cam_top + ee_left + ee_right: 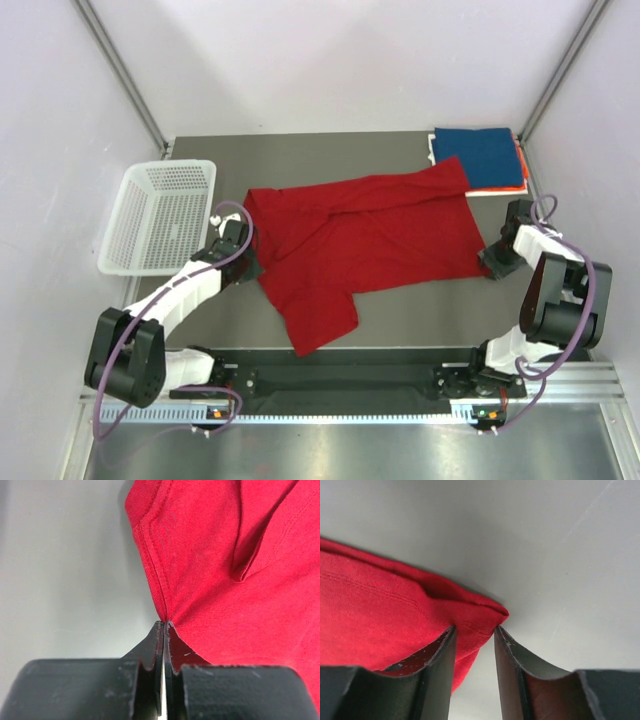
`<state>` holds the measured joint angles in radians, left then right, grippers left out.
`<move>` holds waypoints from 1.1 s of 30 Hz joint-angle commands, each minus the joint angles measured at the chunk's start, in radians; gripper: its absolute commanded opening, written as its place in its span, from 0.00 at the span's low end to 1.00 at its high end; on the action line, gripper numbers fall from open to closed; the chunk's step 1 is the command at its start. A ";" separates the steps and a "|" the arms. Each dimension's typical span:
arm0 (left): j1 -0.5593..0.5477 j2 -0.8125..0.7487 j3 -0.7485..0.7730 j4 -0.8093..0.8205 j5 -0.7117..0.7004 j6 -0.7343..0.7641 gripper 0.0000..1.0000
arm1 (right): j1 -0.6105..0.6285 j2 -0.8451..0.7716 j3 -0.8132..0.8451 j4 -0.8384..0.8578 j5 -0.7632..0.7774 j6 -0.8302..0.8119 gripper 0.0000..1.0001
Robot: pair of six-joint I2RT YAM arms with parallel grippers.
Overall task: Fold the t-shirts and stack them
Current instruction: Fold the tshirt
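A large red t-shirt (360, 240) lies spread and creased across the middle of the dark table. My left gripper (243, 258) is at the shirt's left edge; in the left wrist view the left gripper (164, 625) has its jaws pressed together, pinching a fold of the red cloth (225, 555). My right gripper (493, 262) is at the shirt's right corner. In the right wrist view the right gripper (475, 630) has its jaws apart, and the corner of the red shirt (380, 615) lies loose between them. A folded dark blue shirt (485, 155) tops a stack over an orange one (505, 187) at the back right.
A white mesh basket (165, 210) stands at the table's left edge, just behind the left arm. A white layer (433, 150) peeks out under the back-right stack. Metal frame posts rise at both back corners.
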<state>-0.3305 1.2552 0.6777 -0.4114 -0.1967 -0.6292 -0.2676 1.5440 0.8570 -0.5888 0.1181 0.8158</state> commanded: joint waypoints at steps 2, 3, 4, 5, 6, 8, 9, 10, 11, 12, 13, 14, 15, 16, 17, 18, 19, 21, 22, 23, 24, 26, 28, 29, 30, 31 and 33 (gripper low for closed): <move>-0.002 -0.034 -0.007 0.005 -0.032 0.026 0.00 | -0.015 0.005 -0.013 0.020 0.069 0.040 0.31; -0.002 -0.037 -0.006 -0.001 -0.043 0.029 0.00 | -0.015 0.004 -0.012 0.014 0.078 0.037 0.26; -0.002 -0.036 -0.006 -0.007 -0.056 0.037 0.00 | -0.013 -0.001 -0.013 0.001 0.092 0.036 0.18; -0.002 -0.039 -0.006 -0.012 -0.066 0.039 0.00 | -0.015 -0.002 -0.010 -0.005 0.098 0.033 0.08; -0.002 -0.042 -0.006 -0.013 -0.070 0.040 0.00 | -0.015 -0.005 -0.010 -0.012 0.107 0.031 0.00; -0.002 -0.053 -0.004 -0.023 -0.082 0.045 0.00 | -0.015 -0.012 -0.004 -0.040 0.135 0.019 0.00; -0.002 -0.054 -0.003 -0.027 -0.087 0.046 0.00 | -0.018 -0.015 0.000 -0.055 0.146 0.014 0.00; -0.002 -0.060 0.003 -0.035 -0.095 0.046 0.00 | -0.018 -0.024 0.005 -0.075 0.170 0.008 0.00; -0.002 -0.062 0.009 -0.052 -0.108 0.049 0.00 | -0.019 -0.028 0.019 -0.118 0.181 0.003 0.00; -0.002 -0.066 0.013 -0.056 -0.119 0.052 0.00 | -0.019 -0.041 0.025 -0.138 0.202 -0.001 0.00; -0.002 -0.069 0.016 -0.059 -0.125 0.056 0.00 | -0.019 -0.050 0.030 -0.153 0.212 -0.016 0.00; -0.002 -0.073 0.016 -0.064 -0.132 0.059 0.00 | -0.021 -0.061 0.033 -0.187 0.221 -0.021 0.00; -0.002 -0.074 0.016 -0.066 -0.135 0.065 0.00 | -0.021 -0.085 0.034 -0.198 0.229 -0.030 0.00; -0.002 -0.068 0.014 -0.069 -0.139 0.063 0.00 | -0.019 -0.097 0.034 -0.212 0.245 -0.041 0.00; -0.002 -0.065 0.014 -0.073 -0.139 0.062 0.00 | -0.021 -0.110 0.025 -0.229 0.249 -0.046 0.00; -0.001 -0.057 0.016 -0.085 -0.133 0.057 0.00 | -0.024 -0.134 0.020 -0.236 0.247 -0.049 0.00; -0.002 -0.050 0.020 -0.096 -0.129 0.053 0.00 | -0.025 -0.146 0.014 -0.241 0.242 -0.058 0.00; -0.002 -0.048 0.031 -0.124 -0.106 0.051 0.00 | -0.028 -0.162 0.011 -0.272 0.241 -0.058 0.00; -0.002 -0.053 0.034 -0.130 -0.096 0.059 0.00 | -0.030 -0.180 0.010 -0.279 0.244 -0.058 0.00; -0.002 -0.056 0.040 -0.144 -0.095 0.060 0.00 | -0.033 -0.189 0.004 -0.290 0.244 -0.056 0.00; -0.002 -0.060 0.046 -0.171 -0.113 0.062 0.00 | -0.042 -0.212 0.002 -0.307 0.239 -0.052 0.00; -0.002 -0.082 0.048 -0.185 -0.125 0.059 0.00 | -0.051 -0.240 -0.016 -0.318 0.239 -0.044 0.00; -0.002 -0.097 0.045 -0.201 -0.150 0.051 0.00 | -0.058 -0.280 -0.032 -0.331 0.255 -0.038 0.00; -0.001 -0.100 0.045 -0.205 -0.156 0.049 0.00 | -0.065 -0.292 -0.045 -0.336 0.261 -0.038 0.00; -0.002 -0.102 0.051 -0.211 -0.161 0.045 0.00 | -0.082 -0.315 -0.055 -0.344 0.264 -0.035 0.00; -0.001 -0.100 0.051 -0.216 -0.170 0.045 0.00 | -0.094 -0.327 -0.064 -0.354 0.267 -0.035 0.00; -0.002 -0.094 0.059 -0.233 -0.175 0.036 0.00 | -0.126 -0.367 -0.084 -0.367 0.264 -0.035 0.00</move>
<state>-0.3359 1.1793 0.6968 -0.5808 -0.2913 -0.5930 -0.3412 1.2362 0.7906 -0.9058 0.2955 0.7868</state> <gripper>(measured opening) 0.011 0.010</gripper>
